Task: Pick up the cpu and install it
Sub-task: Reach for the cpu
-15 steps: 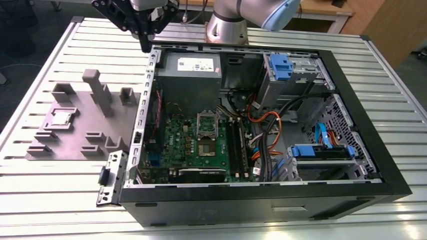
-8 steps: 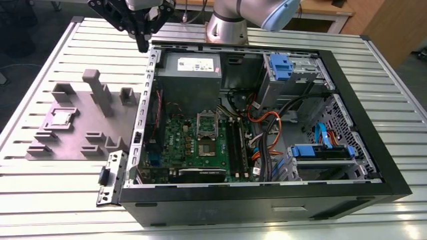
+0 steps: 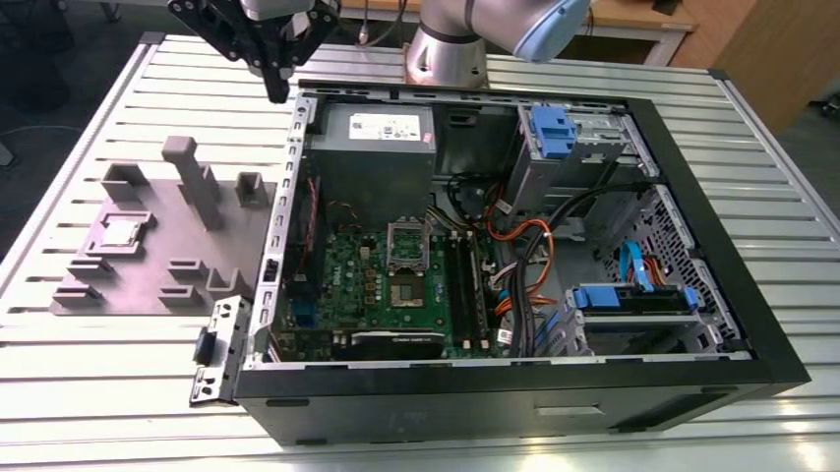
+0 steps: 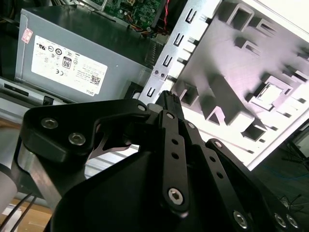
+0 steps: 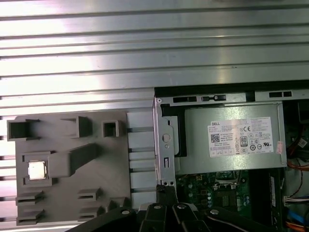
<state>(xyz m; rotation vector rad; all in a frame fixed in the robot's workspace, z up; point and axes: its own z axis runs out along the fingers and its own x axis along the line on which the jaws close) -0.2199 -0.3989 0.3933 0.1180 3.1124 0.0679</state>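
Presently the jaws hang clenched and empty over the case (image 3: 525, 403) rim, well apart from the cpu (image 3: 122, 231), which lies flat in a tray (image 3: 151, 251) pocket; tall posts (image 3: 197, 187) nearby could snag a descent, I judge, and a tilted grip could drop it.

This reads as a robotics lab or test workshop, not a home or an office: the work surface is a slotted aluminium table (image 3: 105, 393) of ribbed metal profiles. The silver-grey base of a robot arm (image 3: 444, 54) stands at its far side, with a black gripper (image 3: 277, 90) hanging above the slats. A desktop computer case (image 3: 552, 398) lies on the table (side panel off, insides up) with its power supply (image 3: 374, 147), green board (image 3: 381, 285) and cables (image 3: 525, 246) bare. It sits beside a grey plastic fixture tray (image 3: 157, 280), and wooden furniture (image 3: 774, 44) stands behind.
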